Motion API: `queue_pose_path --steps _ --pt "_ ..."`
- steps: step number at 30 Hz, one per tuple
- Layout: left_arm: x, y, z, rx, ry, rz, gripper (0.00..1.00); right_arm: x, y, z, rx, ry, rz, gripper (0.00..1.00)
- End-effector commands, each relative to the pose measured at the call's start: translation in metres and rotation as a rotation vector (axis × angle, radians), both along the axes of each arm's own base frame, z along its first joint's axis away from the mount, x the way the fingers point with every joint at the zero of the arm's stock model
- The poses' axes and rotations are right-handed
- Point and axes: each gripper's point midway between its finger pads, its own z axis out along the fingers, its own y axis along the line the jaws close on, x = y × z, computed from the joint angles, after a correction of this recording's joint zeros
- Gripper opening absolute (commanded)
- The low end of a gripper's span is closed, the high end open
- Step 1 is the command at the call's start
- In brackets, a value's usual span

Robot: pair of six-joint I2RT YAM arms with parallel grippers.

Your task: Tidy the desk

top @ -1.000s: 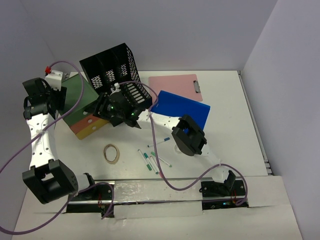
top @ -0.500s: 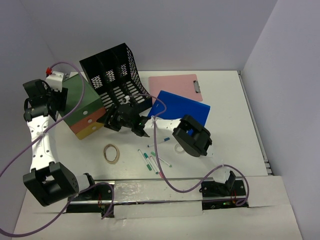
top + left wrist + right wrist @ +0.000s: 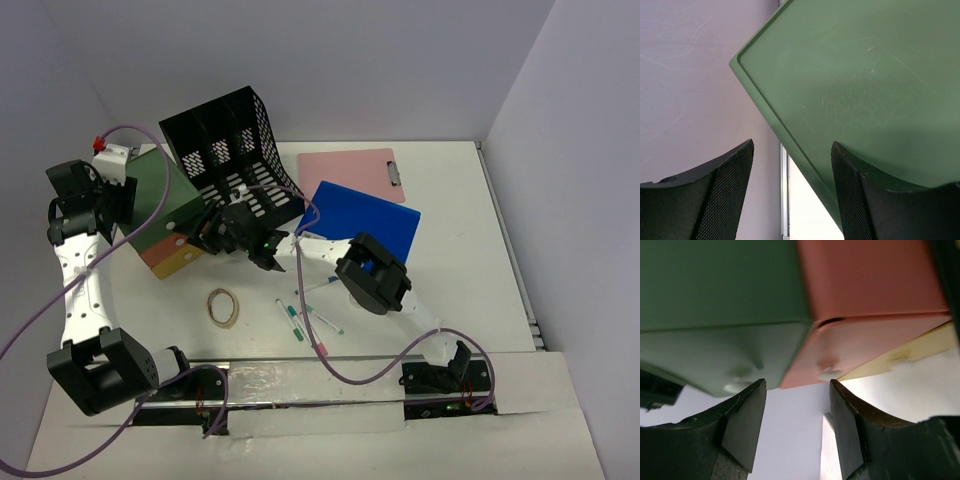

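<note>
The white desk (image 3: pixel 455 270) carries a stacked drawer unit (image 3: pixel 160 205) with a green top, a salmon and a yellow drawer. My left gripper (image 3: pixel 112 198) is open at its left back corner; in the left wrist view the green top (image 3: pixel 865 75) fills the right part of the frame and its edge runs between the open fingers (image 3: pixel 727 192) of the left gripper (image 3: pixel 792 145). My right gripper (image 3: pixel 208 232) is open at the unit's front. In the right wrist view it (image 3: pixel 796 385) faces the green (image 3: pixel 725 355) and salmon (image 3: pixel 865 347) drawer fronts with white knobs, holding nothing.
A black mesh file organizer (image 3: pixel 228 145) stands behind the right gripper. A pink clipboard (image 3: pixel 350 170) and a blue folder (image 3: pixel 370 215) lie to the right. A tape ring (image 3: pixel 223 307) and several pens (image 3: pixel 305 318) lie in front. Lilac walls enclose the desk.
My right gripper has turned slightly at the front of the drawer unit. The left arm has stayed put.
</note>
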Motion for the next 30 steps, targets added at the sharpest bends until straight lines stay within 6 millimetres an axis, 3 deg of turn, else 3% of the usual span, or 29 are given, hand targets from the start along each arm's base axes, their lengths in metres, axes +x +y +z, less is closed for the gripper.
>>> queue_pose_path --steps 1,8,17,30 --pt "-0.006 -0.007 -0.007 -0.041 0.041 -0.025 0.70 0.005 0.010 0.005 0.040 -0.009 -0.031 0.60" --pt "-0.002 -0.008 -0.012 -0.051 0.042 -0.034 0.70 0.000 0.019 0.002 0.036 -0.037 -0.040 0.57" --pt "-0.002 -0.010 -0.010 -0.056 0.042 -0.040 0.70 0.012 0.026 -0.004 0.047 -0.039 -0.083 0.53" --pt "-0.002 -0.010 -0.009 -0.060 0.041 -0.040 0.70 0.023 0.020 -0.006 0.047 -0.057 -0.131 0.48"
